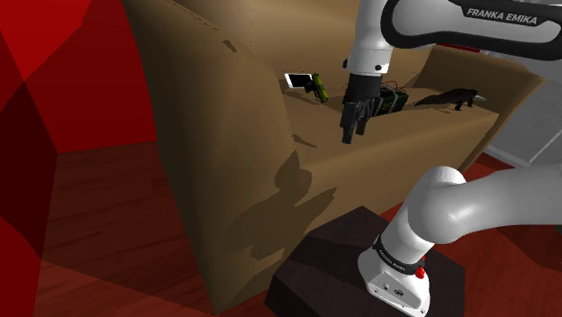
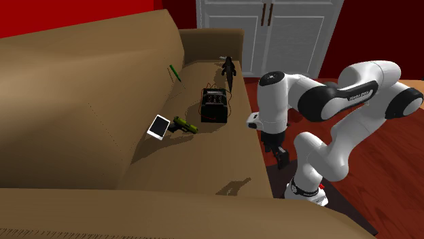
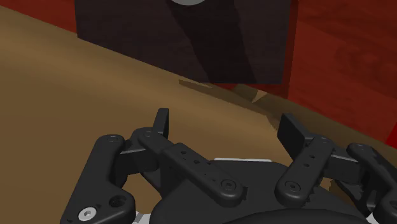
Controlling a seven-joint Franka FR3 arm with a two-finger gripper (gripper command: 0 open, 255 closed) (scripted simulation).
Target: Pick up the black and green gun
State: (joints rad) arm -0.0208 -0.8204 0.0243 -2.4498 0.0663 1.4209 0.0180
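Note:
The black and green gun (image 1: 318,86) (image 2: 184,125) lies on the brown sofa's seat (image 2: 204,159), right beside a white tablet, close to the backrest. My gripper (image 1: 353,122) (image 2: 278,155) (image 3: 228,127) hangs at the sofa's front edge, well away from the gun and nearer the stand. Its fingers (image 3: 163,121) stand apart with nothing between them; beyond them I see the brown sofa front and the dark stand.
A white tablet (image 1: 299,80) (image 2: 159,127) leans by the gun. A black box with wires (image 1: 394,99) (image 2: 215,105) sits mid-seat, a black toy animal (image 1: 455,96) (image 2: 229,66) farther along, a green pen (image 2: 174,72) on the backrest. The dark stand (image 1: 333,261) adjoins the sofa front.

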